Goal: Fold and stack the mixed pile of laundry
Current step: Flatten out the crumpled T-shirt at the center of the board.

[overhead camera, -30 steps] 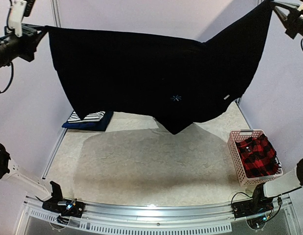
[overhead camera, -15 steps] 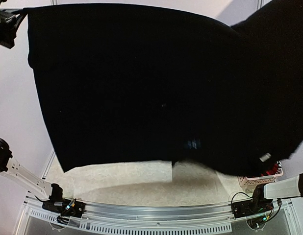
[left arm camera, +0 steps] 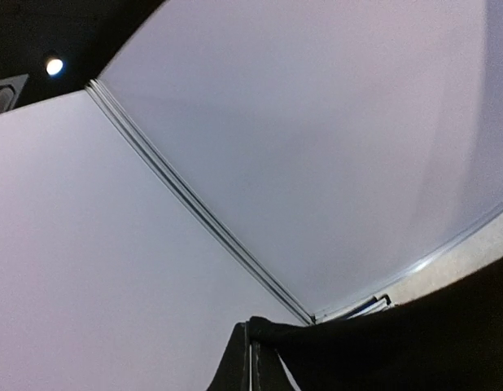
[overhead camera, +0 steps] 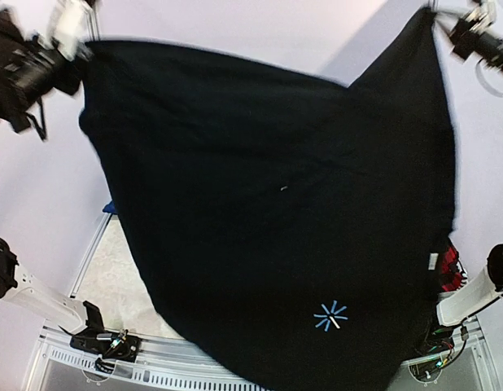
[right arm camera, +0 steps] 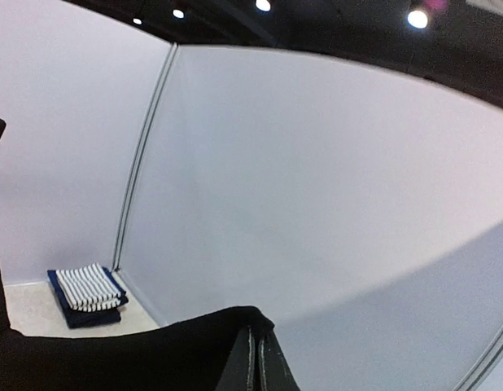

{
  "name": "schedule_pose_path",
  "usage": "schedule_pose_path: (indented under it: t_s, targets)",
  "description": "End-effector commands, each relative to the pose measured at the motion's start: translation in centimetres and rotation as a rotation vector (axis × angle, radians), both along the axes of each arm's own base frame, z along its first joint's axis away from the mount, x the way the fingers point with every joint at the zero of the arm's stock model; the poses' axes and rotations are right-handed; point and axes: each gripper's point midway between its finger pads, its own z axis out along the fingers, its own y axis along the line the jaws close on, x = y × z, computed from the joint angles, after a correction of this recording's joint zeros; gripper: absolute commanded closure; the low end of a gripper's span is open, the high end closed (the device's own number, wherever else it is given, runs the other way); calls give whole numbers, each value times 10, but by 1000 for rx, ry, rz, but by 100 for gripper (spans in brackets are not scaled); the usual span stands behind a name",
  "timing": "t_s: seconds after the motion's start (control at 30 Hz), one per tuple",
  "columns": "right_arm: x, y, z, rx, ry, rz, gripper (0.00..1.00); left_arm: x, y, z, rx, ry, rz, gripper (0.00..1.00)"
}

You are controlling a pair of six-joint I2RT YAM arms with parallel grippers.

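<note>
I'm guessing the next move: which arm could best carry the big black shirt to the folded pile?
Probably left. Both jaws are shut on the large black shirt, but the folded striped-and-navy stack lies far left, on the left arm's side.

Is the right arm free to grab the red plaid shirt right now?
Probably not. The right gripper is shut on a corner of the black shirt, held high, and that shirt screens most of the red plaid shirt from above.
</note>
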Motion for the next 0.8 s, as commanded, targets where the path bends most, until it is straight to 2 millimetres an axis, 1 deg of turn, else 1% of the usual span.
schedule_pose_path:
  t_s: [0.0, 0.03, 0.07, 0.13, 0.17, 0.2, 0.23, 0.27, 0.3, 0.37, 0.4, 0.43, 0.5, 0.53, 0.57, 0.6, 0.67, 0.7, 0.73, 0.77]
  targets:
    - [47, -3, -76, -62, 174, -10, 100, 46, -26, -120, 1, 306, -51, 100]
    - [59, -4, -101, -67, 225, -12, 100, 53, -28, -139, -1, 345, -50, 100]
    - [65, -4, -120, -79, 259, -14, 100, 61, -29, -159, -4, 384, -47, 100]
    - [81, -7, -166, -97, 345, -26, 100, 77, -26, -198, -25, 466, -29, 100]
    - [88, -8, -186, -110, 375, -35, 100, 86, -24, -221, -31, 520, -12, 100]
    - [96, -10, -215, -117, 430, -39, 100, 94, -22, -247, -32, 578, 4, 100]
    - [102, -11, -232, -127, 454, -49, 100, 102, -20, -262, -37, 608, 13, 100]
    - [109, -13, -248, -136, 480, -58, 100, 108, -20, -286, -35, 657, 23, 100]
    - [114, -13, -263, -144, 503, -66, 100, 114, -19, -303, -40, 692, 29, 100]
    - [126, -14, -287, -168, 539, -86, 100, 125, -19, -330, -46, 747, 42, 100]
    - [135, -14, -301, -180, 561, -95, 100, 131, -17, -342, -45, 769, 54, 100]
    - [141, -14, -309, -192, 575, -110, 100, 136, -15, -353, -44, 791, 65, 100]
    - [161, -17, -332, -229, 611, -156, 100, 146, -12, -373, -56, 836, 81, 100]
    - [168, -20, -338, -237, 624, -181, 100, 151, -12, -381, -56, 855, 88, 100]
    - [178, -24, -346, -246, 643, -203, 100, 155, -10, -388, -57, 864, 98, 100]
    - [185, -17, -351, -261, 651, -210, 100, 160, -10, -393, -58, 868, 107, 100]
    - [208, -17, -373, -278, 713, -245, 100, 171, -8, -403, -67, 882, 123, 100]
    - [216, -18, -375, -285, 726, -261, 100, 177, -7, -408, -73, 888, 127, 100]
    - [229, -18, -390, -290, 763, -274, 100, 181, -7, -412, -79, 894, 131, 100]
    - [237, -19, -396, -294, 777, -290, 100, 185, -6, -416, -84, 899, 138, 100]
